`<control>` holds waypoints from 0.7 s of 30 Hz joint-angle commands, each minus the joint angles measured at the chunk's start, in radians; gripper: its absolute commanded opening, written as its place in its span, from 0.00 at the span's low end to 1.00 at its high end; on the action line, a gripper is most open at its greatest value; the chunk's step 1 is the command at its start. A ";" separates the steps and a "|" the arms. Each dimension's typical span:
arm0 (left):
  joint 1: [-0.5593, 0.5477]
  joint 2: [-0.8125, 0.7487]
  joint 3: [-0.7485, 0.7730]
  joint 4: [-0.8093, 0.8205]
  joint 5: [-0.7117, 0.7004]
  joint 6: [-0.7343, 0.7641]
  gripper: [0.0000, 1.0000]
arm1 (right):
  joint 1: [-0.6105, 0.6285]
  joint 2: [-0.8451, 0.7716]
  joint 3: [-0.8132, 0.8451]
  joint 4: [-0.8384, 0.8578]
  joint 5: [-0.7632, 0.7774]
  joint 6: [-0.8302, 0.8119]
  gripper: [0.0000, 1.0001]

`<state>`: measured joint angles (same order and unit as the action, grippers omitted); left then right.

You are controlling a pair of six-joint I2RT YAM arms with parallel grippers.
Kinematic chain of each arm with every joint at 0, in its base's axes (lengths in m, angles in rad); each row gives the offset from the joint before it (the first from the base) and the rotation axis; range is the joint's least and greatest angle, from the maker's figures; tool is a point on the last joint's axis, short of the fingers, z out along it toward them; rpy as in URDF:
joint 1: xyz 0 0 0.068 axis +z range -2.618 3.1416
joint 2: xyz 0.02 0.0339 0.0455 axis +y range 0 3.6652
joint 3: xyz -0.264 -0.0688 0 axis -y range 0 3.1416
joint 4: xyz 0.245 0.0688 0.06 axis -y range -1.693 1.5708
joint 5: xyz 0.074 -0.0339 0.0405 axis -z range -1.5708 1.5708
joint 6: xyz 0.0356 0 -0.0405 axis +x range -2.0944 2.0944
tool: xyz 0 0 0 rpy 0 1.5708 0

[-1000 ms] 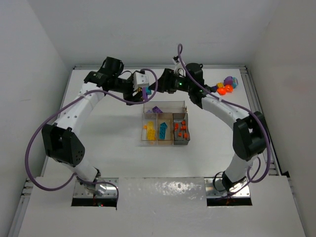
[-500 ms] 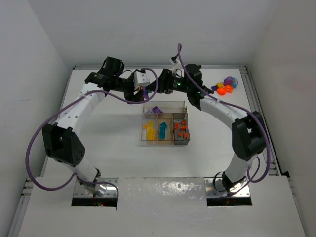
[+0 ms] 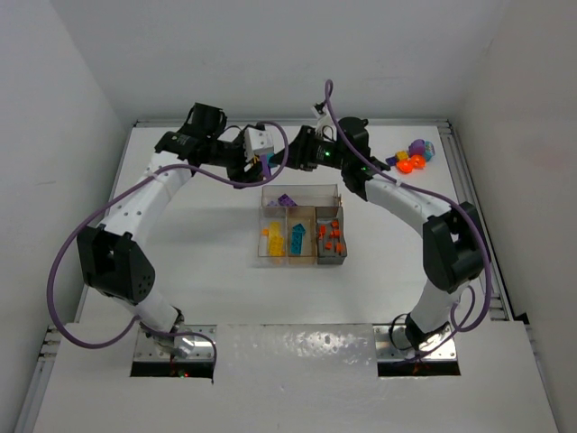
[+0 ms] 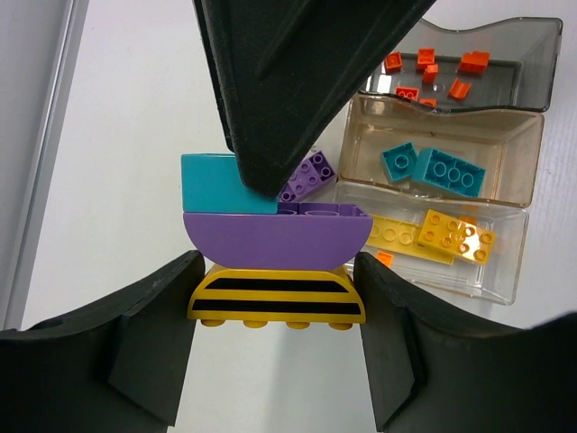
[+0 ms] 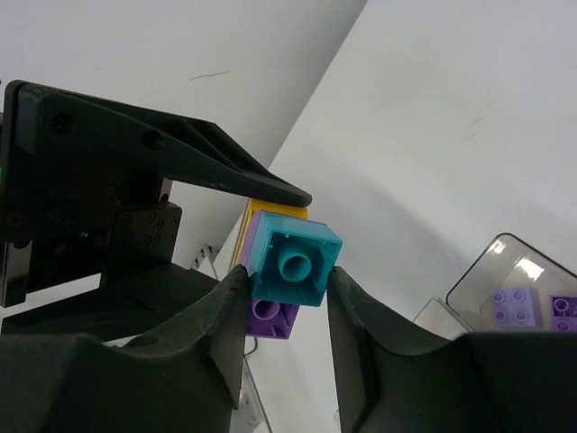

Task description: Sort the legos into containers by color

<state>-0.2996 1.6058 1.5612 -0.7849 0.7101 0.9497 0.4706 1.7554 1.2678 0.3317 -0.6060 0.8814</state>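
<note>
**A:** What's the setting?

**B:** A white table [image 3: 180,244] boxed in by white walls. The two arms reach toward each other over its far side, just behind the clear tray [image 3: 300,188].

**A:** And the tools?

**B:** The left tool [image 4: 275,311] is clamped on a small stack [image 4: 275,239] held in the air. Its fingers [image 4: 153,334] press the sides of the lower pieces, though I can't quite tell which one takes the grip. The right tool [image 5: 284,289] pinches the teal brick [image 5: 293,257] on top of that stack.

**A:** What is the stack made of?

**B:** A yellow piece with black stripes [image 4: 270,298] at one end, a curved purple piece [image 4: 234,244] in the middle and the teal brick at the other.

**A:** Where are the other legos?

**B:** In the tray, purple bricks [image 3: 287,199] lie in the wide section. Yellow bricks [image 4: 433,234], teal bricks [image 4: 433,167] and orange-red bricks [image 4: 433,68] each fill a narrow one, the orange-red in the grey. A mixed pile [image 3: 413,158] sits at the far right of the table, well apart from the tray.
</note>
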 commanded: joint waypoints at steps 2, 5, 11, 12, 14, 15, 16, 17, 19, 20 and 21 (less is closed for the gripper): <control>-0.013 -0.015 0.010 0.090 0.035 -0.019 0.00 | 0.026 -0.007 0.028 0.064 -0.064 0.010 0.36; -0.015 -0.017 0.005 0.098 0.023 -0.022 0.00 | 0.025 -0.010 0.028 0.064 -0.064 0.010 0.26; -0.019 -0.018 -0.010 0.102 0.014 -0.014 0.00 | 0.025 -0.016 0.025 0.079 -0.069 0.007 0.09; -0.019 -0.018 -0.013 0.102 0.009 -0.012 0.00 | 0.025 -0.017 0.025 0.081 -0.070 0.008 0.07; -0.021 -0.021 -0.018 0.102 0.005 -0.008 0.00 | 0.026 -0.016 0.024 0.087 -0.069 0.007 0.04; -0.021 -0.023 -0.018 0.101 0.003 -0.005 0.00 | 0.026 -0.014 0.022 0.093 -0.069 0.007 0.02; -0.021 -0.024 -0.020 0.101 -0.001 -0.006 0.00 | 0.026 -0.014 0.022 0.095 -0.069 0.005 0.01; -0.021 -0.026 -0.023 0.101 -0.001 -0.005 0.00 | 0.025 -0.014 0.022 0.096 -0.069 0.005 0.00; -0.021 -0.027 -0.026 0.101 -0.003 -0.002 0.00 | 0.026 -0.013 0.025 0.096 -0.072 0.004 0.00; -0.019 -0.029 -0.027 0.101 -0.001 0.000 0.00 | 0.026 -0.014 0.025 0.098 -0.075 0.007 0.01; -0.021 -0.027 -0.029 0.101 -0.003 0.001 0.00 | 0.025 -0.014 0.025 0.098 -0.077 0.007 0.08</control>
<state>-0.3004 1.6062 1.5383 -0.7513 0.6807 0.9344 0.4728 1.7554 1.2678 0.3584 -0.6140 0.8829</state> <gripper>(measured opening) 0.614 0.054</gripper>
